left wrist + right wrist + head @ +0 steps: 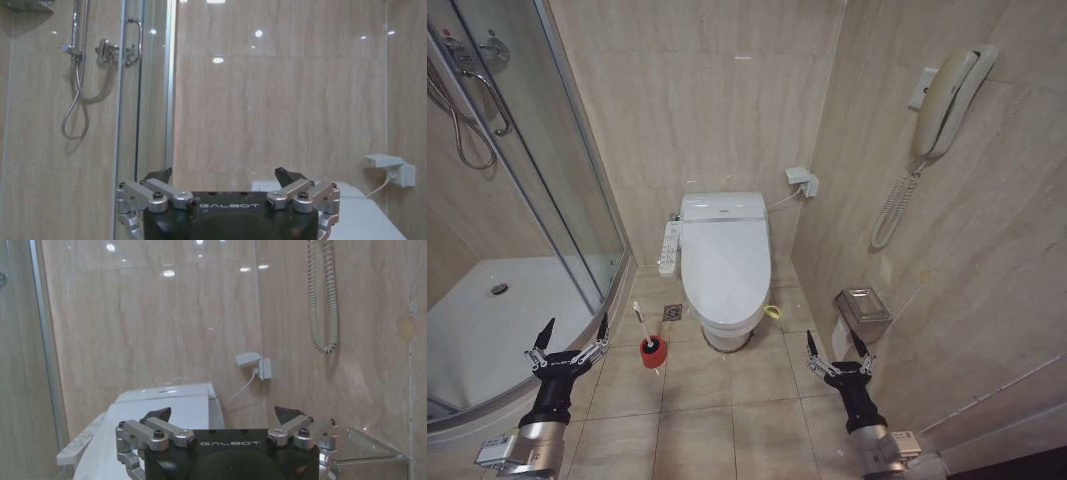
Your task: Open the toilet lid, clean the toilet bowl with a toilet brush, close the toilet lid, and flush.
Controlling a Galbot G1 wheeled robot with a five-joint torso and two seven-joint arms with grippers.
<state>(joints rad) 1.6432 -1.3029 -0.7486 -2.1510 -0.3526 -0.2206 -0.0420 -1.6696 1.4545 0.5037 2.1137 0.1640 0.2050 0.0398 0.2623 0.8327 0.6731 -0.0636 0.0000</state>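
Observation:
The white toilet lid (725, 262) lies shut over the toilet bowl (727, 335) against the back wall; the bowl's inside is hidden. In the right wrist view the lid (167, 412) shows beyond the fingers. The toilet brush (640, 318) stands in its red holder cup (653, 353) on the floor, left of the toilet. My left gripper (573, 331) is open, low at the left beside the shower door, a short way left of the brush. My right gripper (837, 346) is open, low at the right, near the wall. Both hold nothing. The left gripper (225, 175) and right gripper (222, 413) show spread fingers.
A glass shower enclosure (537, 200) with a white tray fills the left. A control panel (669, 248) juts from the toilet's left side. A metal tissue box (862, 310) and a wall phone (945, 100) hang on the right wall. A floor drain (672, 313) lies by the toilet.

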